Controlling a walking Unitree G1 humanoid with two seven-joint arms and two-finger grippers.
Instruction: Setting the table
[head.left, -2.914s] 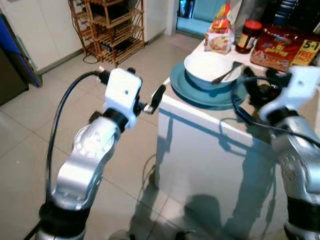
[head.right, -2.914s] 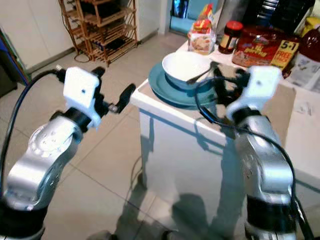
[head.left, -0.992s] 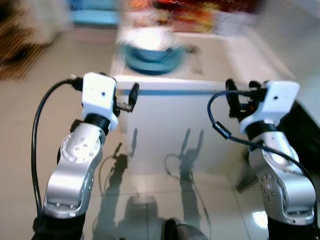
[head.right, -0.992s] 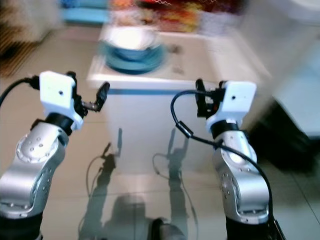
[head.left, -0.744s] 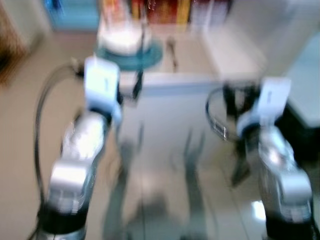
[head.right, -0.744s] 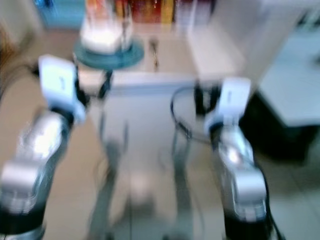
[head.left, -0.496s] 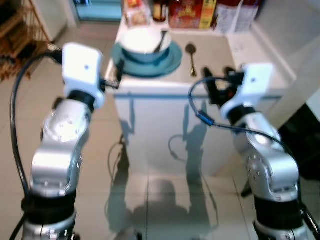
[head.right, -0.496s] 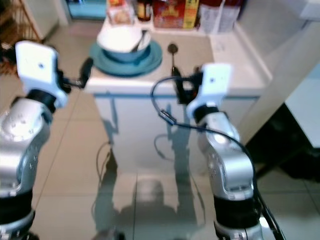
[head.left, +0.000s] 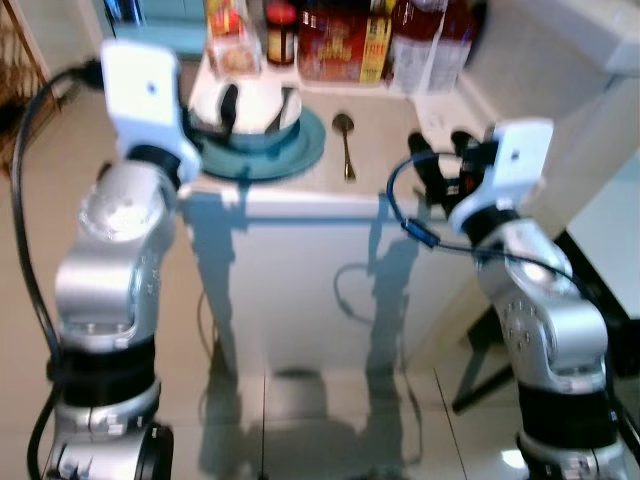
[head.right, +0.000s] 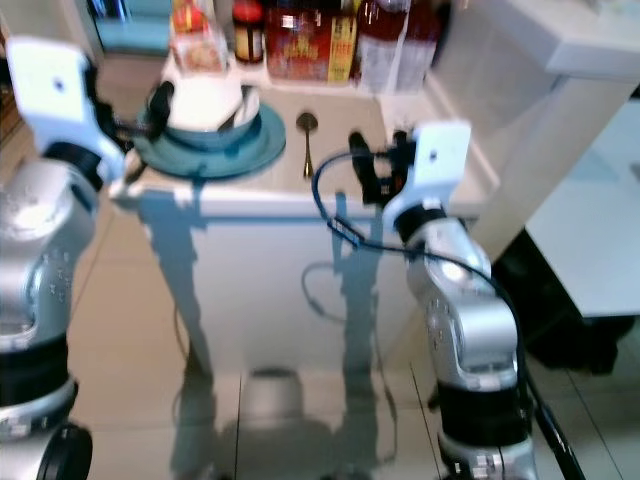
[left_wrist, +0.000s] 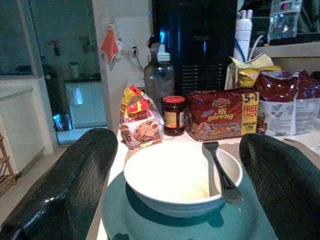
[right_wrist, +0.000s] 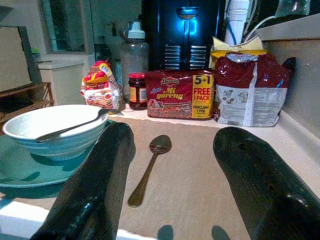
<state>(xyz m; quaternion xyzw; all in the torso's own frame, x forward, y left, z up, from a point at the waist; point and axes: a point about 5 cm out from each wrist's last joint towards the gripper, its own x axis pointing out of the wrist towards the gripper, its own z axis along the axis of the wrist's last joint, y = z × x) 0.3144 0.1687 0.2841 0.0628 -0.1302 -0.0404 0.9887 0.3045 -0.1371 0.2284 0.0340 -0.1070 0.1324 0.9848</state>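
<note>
With both our left gripper (left_wrist: 175, 200) and right gripper (right_wrist: 165, 200) spread and empty, we risk knocking the fork-laden bowl (left_wrist: 182, 177) off its plate (head.left: 305, 150)

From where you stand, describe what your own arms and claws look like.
Both arms are rounded silver metal with black bands at the joints. Each wrist carries a white boxy camera housing, and a black cable loops out from it along the arm. The left claw and right claw each have two long, glossy black fingers with a rounded, finely textured surface. No printed markings are legible on either arm.
</note>
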